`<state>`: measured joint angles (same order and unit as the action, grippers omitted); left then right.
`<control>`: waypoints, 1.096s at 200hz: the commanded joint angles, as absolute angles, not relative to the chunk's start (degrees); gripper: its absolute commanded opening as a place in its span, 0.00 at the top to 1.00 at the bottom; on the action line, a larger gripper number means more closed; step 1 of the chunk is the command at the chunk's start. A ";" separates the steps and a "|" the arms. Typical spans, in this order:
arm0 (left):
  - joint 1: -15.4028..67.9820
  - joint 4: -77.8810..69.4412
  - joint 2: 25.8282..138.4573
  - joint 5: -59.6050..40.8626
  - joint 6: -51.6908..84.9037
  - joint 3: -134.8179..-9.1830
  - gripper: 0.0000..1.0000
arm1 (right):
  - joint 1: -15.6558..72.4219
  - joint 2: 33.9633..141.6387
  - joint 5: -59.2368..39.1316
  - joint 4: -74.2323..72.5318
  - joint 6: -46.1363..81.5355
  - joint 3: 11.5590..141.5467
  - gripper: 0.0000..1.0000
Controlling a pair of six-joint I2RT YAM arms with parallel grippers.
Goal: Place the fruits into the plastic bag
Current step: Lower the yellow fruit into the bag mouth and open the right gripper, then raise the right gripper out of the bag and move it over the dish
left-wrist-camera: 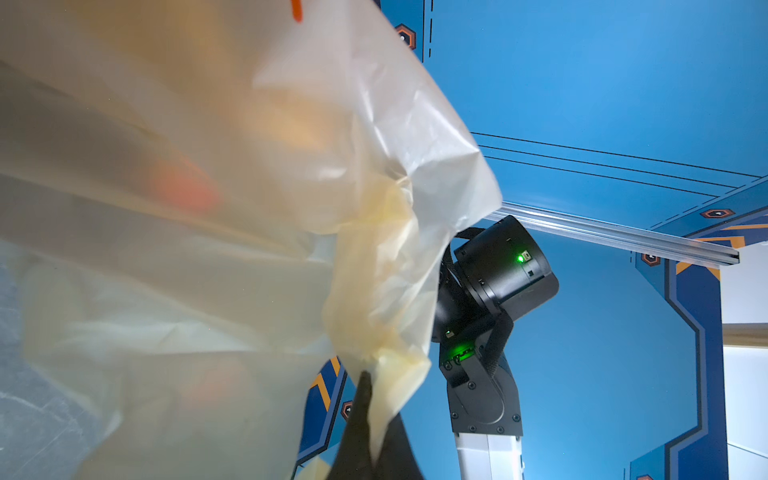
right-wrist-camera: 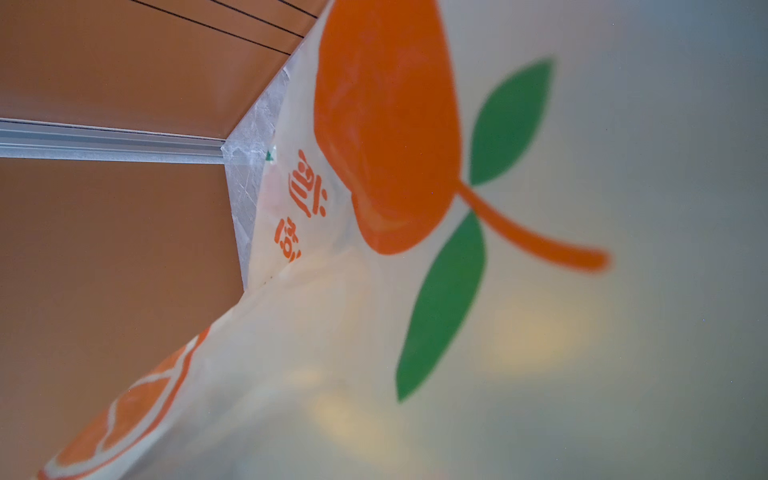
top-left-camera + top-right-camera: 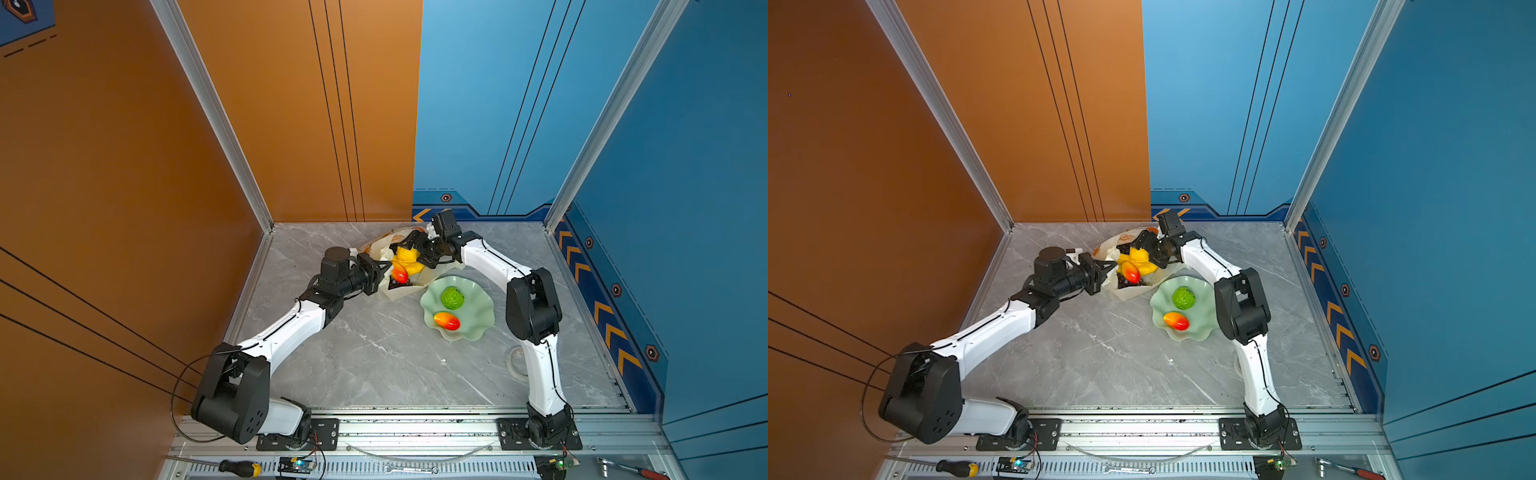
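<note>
Whereas the left wrist view shows left jaws pinching the plastic bag, right jaws' state is unclear.

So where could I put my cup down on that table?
The widest bare stretch of marble table lies at the front, between the left arm and right arm, nearer than the green dish. The back right corner is also bare. It is crowded around the plastic bag, where both arms meet.

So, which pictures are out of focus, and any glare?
Right wrist view: the plastic bag fills most of the frame, leaves soft, lettering sharper. Left wrist view: near bag sheet blurred, crumpled edge crisp. Both top views: sharp, evenly lit, faint highlights on the mango in the dish.
</note>
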<state>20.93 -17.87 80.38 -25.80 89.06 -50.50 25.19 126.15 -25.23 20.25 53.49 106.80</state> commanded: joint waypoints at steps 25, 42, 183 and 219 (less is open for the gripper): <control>19.56 -19.13 80.57 -28.17 89.30 -51.97 1.00 | 26.34 122.71 -26.53 11.35 55.57 105.19 0.13; 19.10 -19.23 80.43 -28.54 89.30 -51.94 1.00 | 26.75 121.57 -26.55 10.96 55.81 104.69 0.13; 17.25 -21.53 79.89 -30.23 90.00 -50.87 1.00 | 29.79 95.37 -23.94 22.68 45.03 88.93 0.00; 17.57 -21.51 79.44 -30.06 89.82 -50.58 1.00 | 29.76 88.78 -21.52 27.96 40.49 85.63 0.00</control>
